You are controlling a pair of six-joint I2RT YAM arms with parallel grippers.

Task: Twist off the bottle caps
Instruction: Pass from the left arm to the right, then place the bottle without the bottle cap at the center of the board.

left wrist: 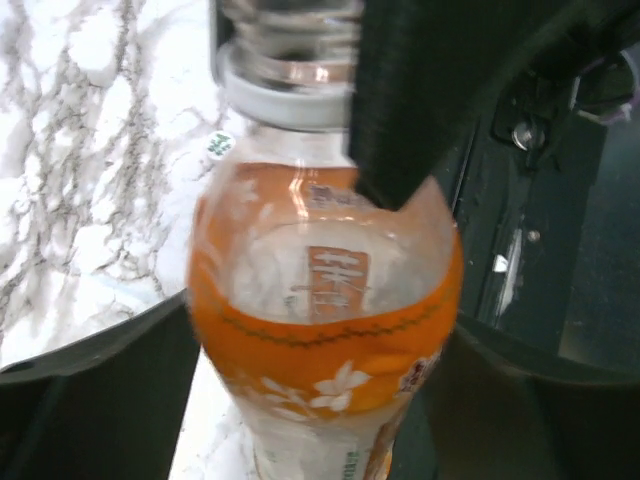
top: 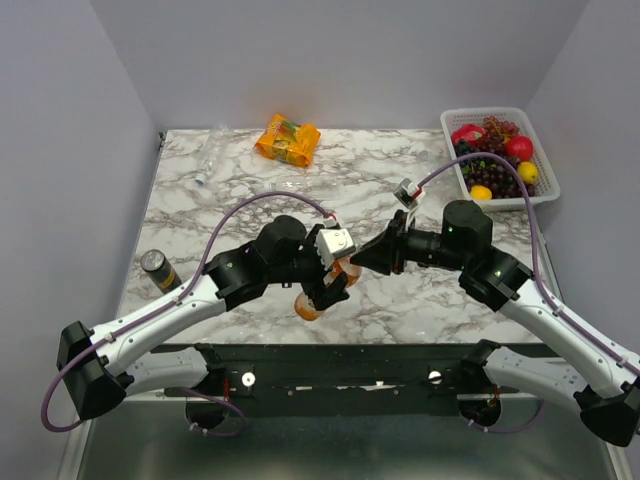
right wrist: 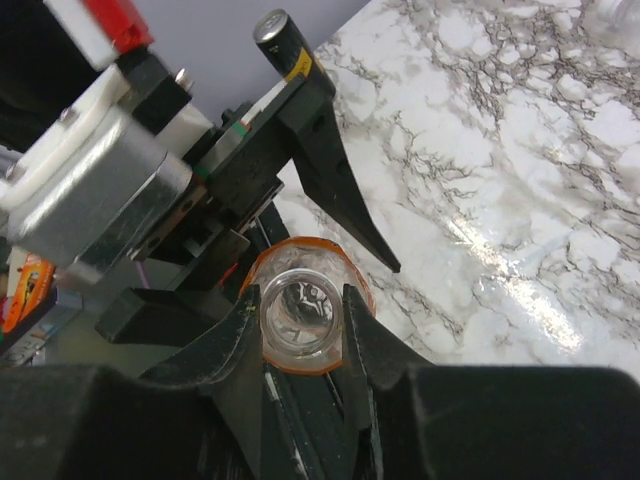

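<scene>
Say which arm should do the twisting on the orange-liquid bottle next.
Right, likely. The right end effector pinches the top of the small orange-labelled plastic bottle; the left end effector is open around its body.

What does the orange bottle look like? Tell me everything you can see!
The orange bottle is small, clear plastic, with an orange label printed with white flowers and a white ring under its neck. It is tilted near the front edge of the marble table. The left gripper is open around its body, and the right gripper pinches its top. I cannot tell if it is open.
</scene>
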